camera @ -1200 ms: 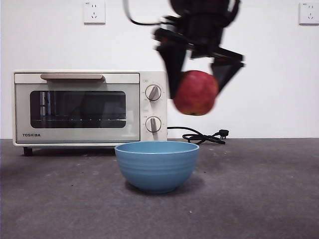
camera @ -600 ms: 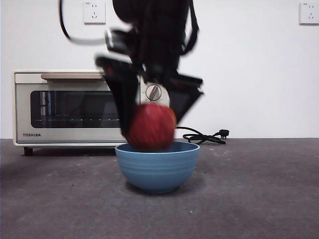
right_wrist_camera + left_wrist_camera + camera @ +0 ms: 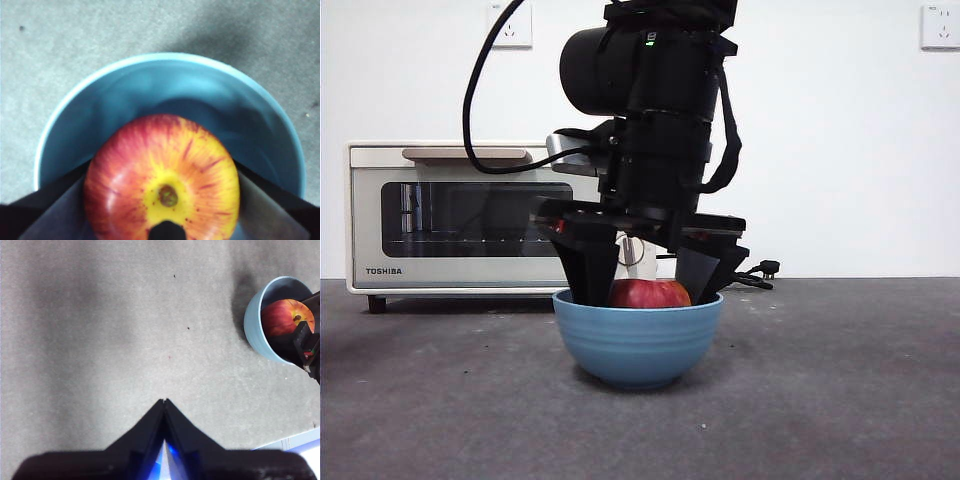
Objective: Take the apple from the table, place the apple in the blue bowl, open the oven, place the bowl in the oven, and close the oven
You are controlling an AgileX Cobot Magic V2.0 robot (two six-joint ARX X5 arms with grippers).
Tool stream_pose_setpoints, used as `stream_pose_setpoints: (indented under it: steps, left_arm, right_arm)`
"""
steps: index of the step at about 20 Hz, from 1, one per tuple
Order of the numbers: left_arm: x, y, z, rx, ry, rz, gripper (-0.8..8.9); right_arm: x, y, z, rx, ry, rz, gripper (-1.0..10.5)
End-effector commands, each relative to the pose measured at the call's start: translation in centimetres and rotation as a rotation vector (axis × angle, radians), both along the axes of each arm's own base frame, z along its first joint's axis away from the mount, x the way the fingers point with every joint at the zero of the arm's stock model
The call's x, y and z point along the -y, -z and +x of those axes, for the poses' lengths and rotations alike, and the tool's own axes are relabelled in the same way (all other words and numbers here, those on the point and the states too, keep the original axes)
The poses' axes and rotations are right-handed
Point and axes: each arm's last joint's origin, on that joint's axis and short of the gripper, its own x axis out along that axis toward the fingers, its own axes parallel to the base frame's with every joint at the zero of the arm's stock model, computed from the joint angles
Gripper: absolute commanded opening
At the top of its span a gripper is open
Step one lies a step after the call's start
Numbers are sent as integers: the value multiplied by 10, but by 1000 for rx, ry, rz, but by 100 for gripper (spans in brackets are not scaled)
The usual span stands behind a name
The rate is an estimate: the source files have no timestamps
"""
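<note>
The red and yellow apple [image 3: 650,293] [image 3: 162,185] sits low inside the blue bowl [image 3: 636,345] [image 3: 165,85], its top just showing above the rim. My right gripper [image 3: 648,286] [image 3: 161,172] reaches down into the bowl, shut on the apple, one black jaw pressed to each side. The bowl stands on the grey table [image 3: 840,380] in front of the cream oven [image 3: 480,215], whose door is closed. My left gripper [image 3: 164,401] hangs shut over bare table, well away from the bowl [image 3: 252,325] and apple [image 3: 285,317].
The oven's black cord [image 3: 730,275] lies on the table behind the bowl at the right. Two wall sockets [image 3: 509,24] sit high on the white wall. Bare table spreads to both sides and in front of the bowl.
My right gripper carried the apple leftward and down from mid-air, right of the oven knobs, into the bowl. The bowl and oven have not moved.
</note>
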Motion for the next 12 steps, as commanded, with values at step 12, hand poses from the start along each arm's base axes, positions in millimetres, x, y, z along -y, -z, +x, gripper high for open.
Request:
stream_pose_setpoints:
  steps: [12]
  left_arm:
    - [0,0,0,9,14,8,-4]
  right_arm:
    - [1,3,-1,-14,53,3,512]
